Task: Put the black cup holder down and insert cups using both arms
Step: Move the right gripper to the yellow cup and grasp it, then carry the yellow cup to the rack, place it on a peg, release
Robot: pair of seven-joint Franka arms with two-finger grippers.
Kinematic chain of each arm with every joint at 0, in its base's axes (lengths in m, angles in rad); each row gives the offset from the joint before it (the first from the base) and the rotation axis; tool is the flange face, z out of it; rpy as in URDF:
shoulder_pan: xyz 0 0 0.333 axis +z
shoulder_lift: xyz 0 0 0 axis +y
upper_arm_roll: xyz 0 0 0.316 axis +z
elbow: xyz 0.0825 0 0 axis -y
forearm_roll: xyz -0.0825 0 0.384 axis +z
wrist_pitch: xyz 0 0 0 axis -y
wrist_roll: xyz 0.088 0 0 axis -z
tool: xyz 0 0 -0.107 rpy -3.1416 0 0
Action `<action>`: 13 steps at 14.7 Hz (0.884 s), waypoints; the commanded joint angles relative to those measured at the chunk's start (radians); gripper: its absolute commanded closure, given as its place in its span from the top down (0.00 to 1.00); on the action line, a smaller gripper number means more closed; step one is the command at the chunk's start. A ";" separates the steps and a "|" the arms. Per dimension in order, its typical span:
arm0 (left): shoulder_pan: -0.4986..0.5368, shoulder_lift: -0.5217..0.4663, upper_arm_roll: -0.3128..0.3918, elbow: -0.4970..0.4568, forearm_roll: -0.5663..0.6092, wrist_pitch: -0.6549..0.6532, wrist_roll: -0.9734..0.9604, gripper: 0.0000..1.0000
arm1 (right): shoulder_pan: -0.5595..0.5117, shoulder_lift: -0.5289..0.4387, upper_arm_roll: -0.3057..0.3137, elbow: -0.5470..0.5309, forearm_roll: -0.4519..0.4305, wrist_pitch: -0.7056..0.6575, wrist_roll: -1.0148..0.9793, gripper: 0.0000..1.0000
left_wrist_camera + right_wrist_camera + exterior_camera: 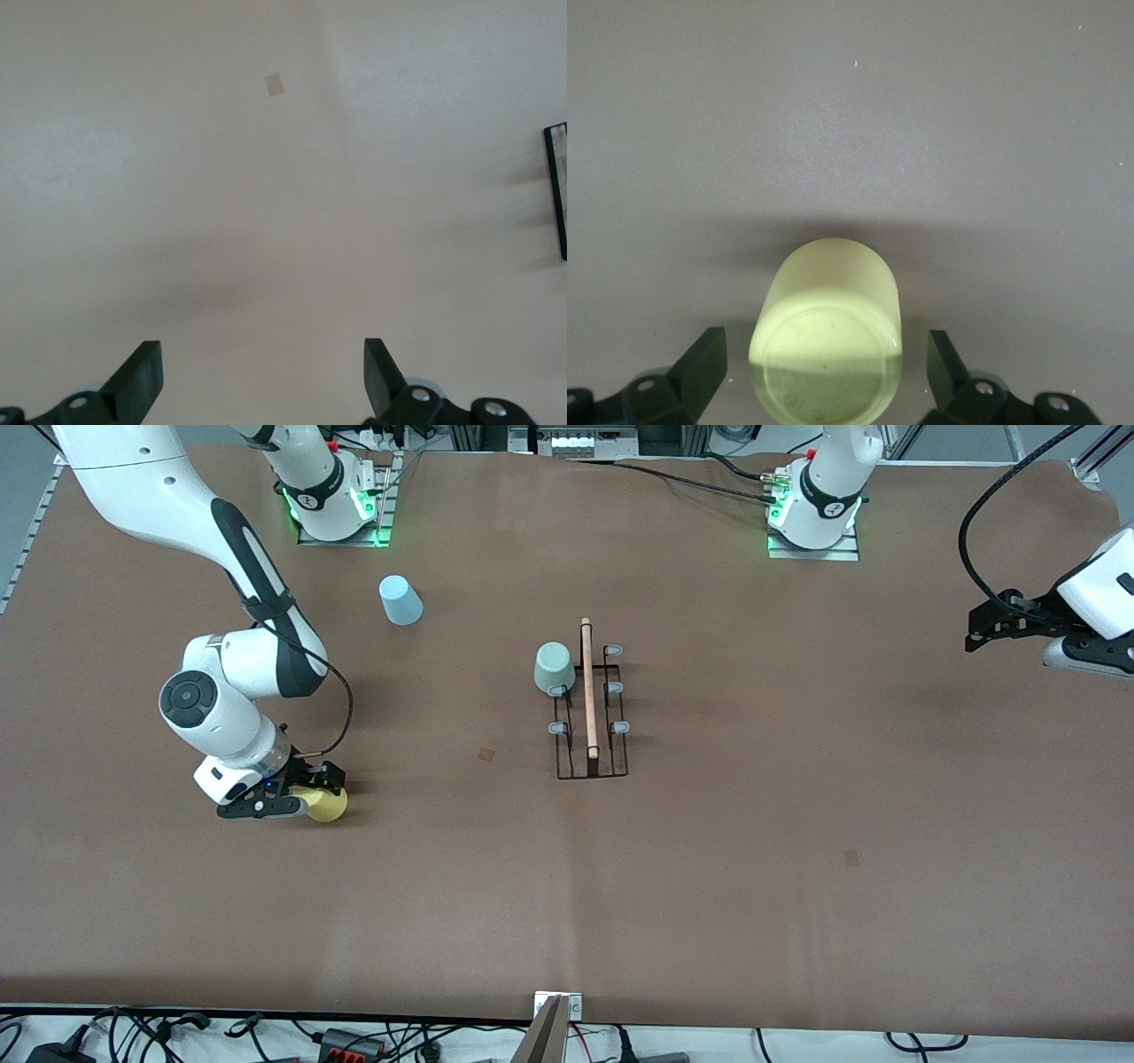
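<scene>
brown table [709, 886]: yellow cup [826, 332], upside down, sits between the wide, ungripping fingers of the right gripper [282, 793]. black cup holder [590, 700] lies at the cup's two o'clock in the front view, rod pointing twelve to six. left gripper [997, 624] waits wide and empty over the left arm's end.

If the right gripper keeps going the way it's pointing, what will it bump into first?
Probably the yellow cup. It sits upside down between the open fingers of the right gripper, so going straight on, the gripper would most likely slide around the cup and then reach the brown table.

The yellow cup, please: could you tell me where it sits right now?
In the front view, the yellow cup sits toward the right arm's end of the table, between the open fingers of the right claw, nearer the camera than the light blue cup.
</scene>
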 commanded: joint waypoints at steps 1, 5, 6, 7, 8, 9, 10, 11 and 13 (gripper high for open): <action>-0.006 0.016 0.009 0.027 -0.024 -0.003 0.014 1.00 | -0.001 -0.001 -0.001 -0.011 -0.001 0.014 -0.017 0.77; -0.006 0.016 0.009 0.027 -0.024 -0.003 0.014 1.00 | 0.002 -0.014 -0.001 -0.005 -0.002 0.006 -0.023 0.22; -0.006 0.016 0.009 0.027 -0.024 -0.003 0.014 1.00 | 0.005 -0.029 -0.001 -0.004 -0.011 0.000 -0.025 0.21; -0.006 0.016 0.009 0.027 -0.024 -0.003 0.014 1.00 | 0.006 -0.052 -0.001 -0.004 -0.013 -0.026 -0.026 0.21; -0.006 0.016 0.009 0.027 -0.024 -0.003 0.014 1.00 | 0.011 -0.086 0.001 0.001 -0.016 -0.078 -0.017 0.19; -0.006 0.016 0.009 0.027 -0.024 -0.003 0.014 1.00 | 0.023 -0.127 0.008 0.004 -0.007 -0.131 0.003 0.18; -0.006 0.016 0.009 0.027 -0.024 -0.003 0.014 1.00 | 0.051 -0.165 0.012 0.007 0.001 -0.179 0.050 0.18; -0.006 0.016 0.009 0.027 -0.024 -0.003 0.014 1.00 | 0.101 -0.196 0.012 0.007 0.003 -0.208 0.146 0.18; -0.006 0.016 0.009 0.027 -0.024 -0.003 0.014 1.00 | 0.185 -0.242 0.013 0.010 0.004 -0.230 0.399 0.18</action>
